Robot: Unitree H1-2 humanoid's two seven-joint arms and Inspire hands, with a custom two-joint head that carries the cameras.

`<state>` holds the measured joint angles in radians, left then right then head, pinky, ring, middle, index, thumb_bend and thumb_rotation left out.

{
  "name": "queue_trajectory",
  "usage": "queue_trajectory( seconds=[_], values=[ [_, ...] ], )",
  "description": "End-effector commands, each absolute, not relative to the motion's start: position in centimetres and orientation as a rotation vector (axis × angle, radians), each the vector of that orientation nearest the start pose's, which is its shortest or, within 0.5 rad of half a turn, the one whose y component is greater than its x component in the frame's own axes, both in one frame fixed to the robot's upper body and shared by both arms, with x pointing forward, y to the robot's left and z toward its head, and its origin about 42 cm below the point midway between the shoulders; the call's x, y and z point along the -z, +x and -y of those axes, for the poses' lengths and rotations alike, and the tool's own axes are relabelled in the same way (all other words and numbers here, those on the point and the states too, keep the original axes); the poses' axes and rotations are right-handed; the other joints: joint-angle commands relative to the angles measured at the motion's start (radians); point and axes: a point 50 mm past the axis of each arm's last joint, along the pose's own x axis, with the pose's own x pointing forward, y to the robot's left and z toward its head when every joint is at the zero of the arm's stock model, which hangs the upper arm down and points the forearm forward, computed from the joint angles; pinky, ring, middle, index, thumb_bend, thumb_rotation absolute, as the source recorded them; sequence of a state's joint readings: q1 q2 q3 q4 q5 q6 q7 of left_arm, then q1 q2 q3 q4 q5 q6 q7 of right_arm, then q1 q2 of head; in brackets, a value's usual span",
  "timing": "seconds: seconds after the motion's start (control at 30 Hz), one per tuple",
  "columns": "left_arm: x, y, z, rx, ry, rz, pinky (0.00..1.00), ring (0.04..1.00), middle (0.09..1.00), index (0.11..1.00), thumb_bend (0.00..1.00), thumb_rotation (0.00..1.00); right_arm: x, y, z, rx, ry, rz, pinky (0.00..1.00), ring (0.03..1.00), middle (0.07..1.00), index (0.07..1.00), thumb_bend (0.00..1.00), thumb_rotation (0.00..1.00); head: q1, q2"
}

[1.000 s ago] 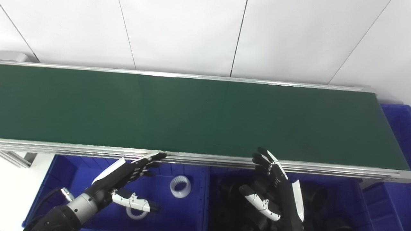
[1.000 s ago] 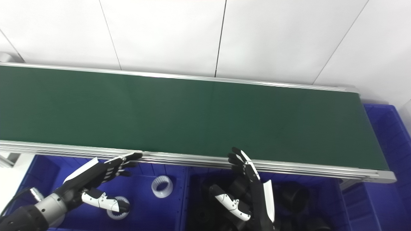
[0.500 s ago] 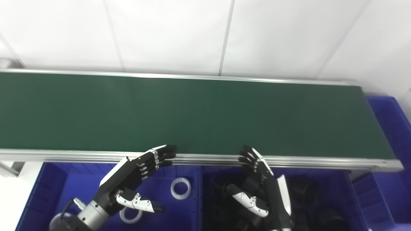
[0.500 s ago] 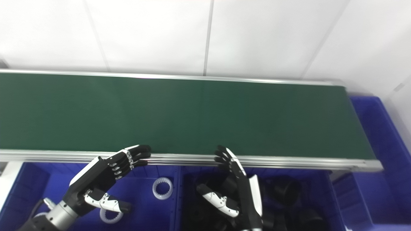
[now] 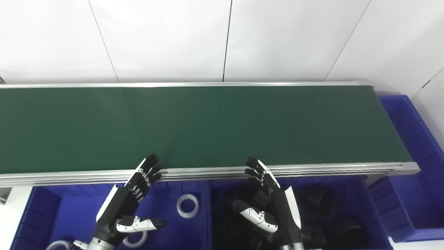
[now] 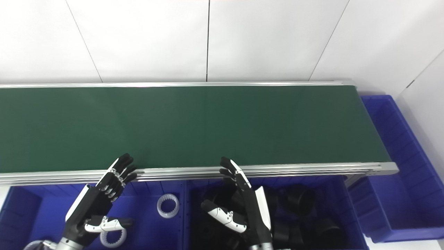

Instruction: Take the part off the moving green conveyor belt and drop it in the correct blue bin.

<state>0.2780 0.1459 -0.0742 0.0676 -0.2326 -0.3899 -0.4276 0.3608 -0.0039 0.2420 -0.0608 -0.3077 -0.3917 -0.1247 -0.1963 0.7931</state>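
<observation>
Hands, two, left hand (image 5: 126,203) and right hand (image 5: 274,205), spread above two blue bins (image 5: 208,222).

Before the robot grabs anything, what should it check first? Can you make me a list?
1. Part on the belt: not ok, none in sight.
2. Left hand free: ok, open and holding nothing.
3. Right hand free: ok, open and holding nothing.
4. Hands near the belt: ok, fingers reach its front rail.
5. Bins sorted: ok, white rings in the left bin, black parts in the middle bin.
6. Belt moving: cannot tell from one moment.
</observation>
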Motion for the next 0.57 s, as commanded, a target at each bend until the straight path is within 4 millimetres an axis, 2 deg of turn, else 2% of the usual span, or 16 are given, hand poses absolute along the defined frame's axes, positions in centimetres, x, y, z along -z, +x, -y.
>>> queue_trajectory(
  seconds=[0.0,0.13,0.53],
  values=[
    [-4.96,17.56,-24.05,0.356,-0.114,0.129,0.97,0.956,0.976,0.973,0.89,0.19,-7.01,15.66,16.0,-0.111,-0.198,0.175,0.74,0.807,0.851,0.882,0.74,0.56,0.003,-0.001],
    [-4.68,17.48,-23.91,0.331,-0.127,0.134,0.96,0.948,0.971,0.961,0.9,0.24,-6.94,15.7,16.12,-0.112,-0.2,0.172,0.73,0.805,0.85,0.881,0.74,0.57,0.008,-0.003],
    [-4.79,17.32,-23.26,0.279,-0.144,0.15,0.93,0.952,0.973,0.957,0.89,0.29,-6.98,15.84,16.46,-0.121,-0.201,0.175,0.74,0.809,0.85,0.88,0.74,0.56,0.026,0.002]
  ],
)
